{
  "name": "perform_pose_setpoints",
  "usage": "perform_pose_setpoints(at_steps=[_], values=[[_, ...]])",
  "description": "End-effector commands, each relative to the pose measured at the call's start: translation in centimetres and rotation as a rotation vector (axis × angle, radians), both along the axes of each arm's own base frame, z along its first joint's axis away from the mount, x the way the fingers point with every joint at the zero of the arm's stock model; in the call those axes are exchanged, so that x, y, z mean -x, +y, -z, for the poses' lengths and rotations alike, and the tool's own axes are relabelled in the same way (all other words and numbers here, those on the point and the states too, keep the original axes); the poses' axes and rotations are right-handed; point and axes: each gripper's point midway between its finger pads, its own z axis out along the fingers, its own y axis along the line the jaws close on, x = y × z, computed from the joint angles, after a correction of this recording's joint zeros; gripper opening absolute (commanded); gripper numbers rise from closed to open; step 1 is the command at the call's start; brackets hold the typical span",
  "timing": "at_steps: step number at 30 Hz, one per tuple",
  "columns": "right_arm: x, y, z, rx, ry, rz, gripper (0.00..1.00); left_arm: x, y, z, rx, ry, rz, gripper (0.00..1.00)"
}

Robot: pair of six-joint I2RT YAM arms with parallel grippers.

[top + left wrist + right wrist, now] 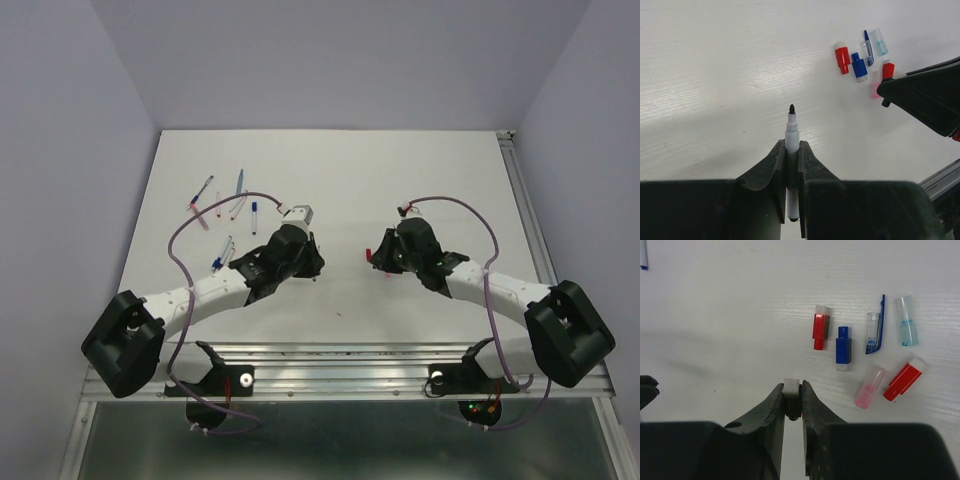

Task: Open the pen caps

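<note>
A whitish cap (791,386), dark in its lower part, sat pinched in the right claw (792,394), which was clamped on it with only the cap's top showing above the fingertips. No pen was attached to it. Beyond and to the right of that claw, on the counter (715,315), lay a loose cluster: a red cap (820,332), a dark blue cap (842,347), a clear cap with a blue clip (873,332), a light blue cap (905,320), a pink cap (869,386) and a second red cap (904,381). None of them touched the claw.

The left claw (791,150) was closed on a pen (791,131), whose bare black nib pointed out past the fingertips, well apart from the cluster. Seen from above, the two claws faced each other across a gap near the counter's middle. More pens (215,205) lay at the far left, too small to tell whether they were capped.

The likeliest trouble seemed to be the held cap. Let go from a height, it could bounce or roll into the cluster and scatter it. The exposed nib could also smear the counter if the left claw dipped.
</note>
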Motion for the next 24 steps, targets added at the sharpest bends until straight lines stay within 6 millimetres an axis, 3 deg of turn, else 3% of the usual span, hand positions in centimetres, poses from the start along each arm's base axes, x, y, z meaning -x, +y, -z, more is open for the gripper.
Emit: perform_pose_setpoints(at_steps=[1,7,13,17,24], values=[[0.5,-1.1,2.0,0.081,0.01,-0.004,0.06,-1.4,0.8,-1.9,0.007,-0.031,-0.046,0.0],[0.7,-0.7,3.6,0.119,0.032,-0.005,0.08,-2.5,2.9,-2.6,-0.025,-0.058,-0.135,0.0],[0.3,-1.2,4.3,0.159,0.048,0.028,0.21,-2.5,3.1,-3.2,-0.013,-0.063,-0.143,0.0],[0.1,-1.4,4.3,0.176,0.048,0.039,0.24,-2.4,3.9,-2.8,-0.04,-0.049,-0.174,0.0],[0.4,-1.2,3.6,0.162,0.058,0.036,0.4,-3.3,5.3,-3.1,-0.08,-0.05,-0.263,0.0]])
